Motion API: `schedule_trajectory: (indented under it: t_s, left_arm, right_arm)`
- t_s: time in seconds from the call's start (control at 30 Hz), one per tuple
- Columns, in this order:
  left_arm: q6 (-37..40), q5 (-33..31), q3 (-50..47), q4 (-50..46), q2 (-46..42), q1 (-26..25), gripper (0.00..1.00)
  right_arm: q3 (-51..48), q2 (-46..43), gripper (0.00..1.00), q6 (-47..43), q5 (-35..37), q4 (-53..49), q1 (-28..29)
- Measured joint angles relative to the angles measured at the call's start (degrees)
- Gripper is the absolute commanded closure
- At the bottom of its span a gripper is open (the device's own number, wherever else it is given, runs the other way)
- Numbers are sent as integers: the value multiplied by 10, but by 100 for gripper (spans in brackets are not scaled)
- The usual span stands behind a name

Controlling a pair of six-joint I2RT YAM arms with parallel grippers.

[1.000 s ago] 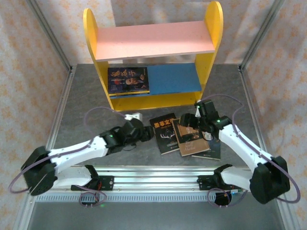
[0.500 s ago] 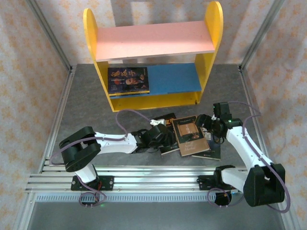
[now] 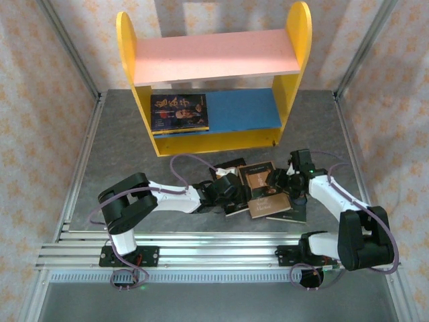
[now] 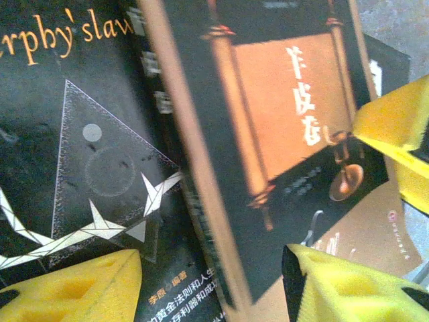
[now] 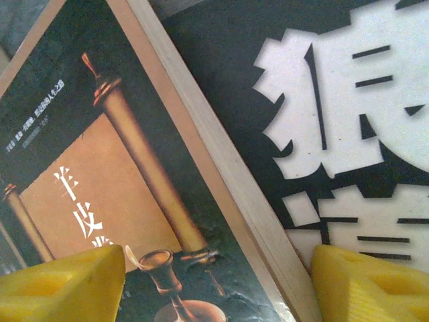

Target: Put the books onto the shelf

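Uppermost on table: brown scroll book point(image 3: 265, 194), six o'clock of shelf point(image 3: 295, 60). Now left gripper point(image 4: 211, 258) spread, empty, astride its nine o'clock edge; right gripper point(image 5: 219, 253) spread, empty, at three o'clock. Likely squaring it for pickup.

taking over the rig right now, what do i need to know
Left gripper: open, over the Murphy's law book and one edge of the scroll-cover book.
Right gripper: open, over its other edge and the white-character book.
Done: one portrait-cover book lies on the shelf, on its blue lower board.
To do: three overlapping books on the table, none gripped.
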Motion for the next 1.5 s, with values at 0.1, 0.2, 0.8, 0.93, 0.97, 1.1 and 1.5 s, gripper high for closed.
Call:
schedule_trajectory:
  t_s: [0.1, 0.2, 0.8, 0.93, 0.97, 1.1, 1.5]
  left_arm:
    - [-4, 3, 0, 7, 3, 0, 44]
    - [-8, 2, 0, 7, 3, 1, 44]
    - [-8, -5, -2, -30, -18, 17, 44]
    - [2, -14, -7, -49, -38, 26, 44]
    - [3, -16, -9, -52, -43, 27, 44]
    - [3, -26, -11, -66, -61, 31, 44]
    - [2, -60, -73, -94, -117, 32, 44]
  right_arm:
    - [-11, -3, 34, 10, -9, 27, 30]
    - [-23, -15, 39, 19, -3, 42, 40]
    - [-49, -75, 55, 26, -11, 28, 72]
    - [-57, -75, 55, 27, -21, 28, 99]
    - [-57, -75, 55, 28, -22, 28, 105]
    - [-57, -74, 56, 30, -24, 29, 129]
    - [-25, -3, 57, 51, -6, 51, 217]
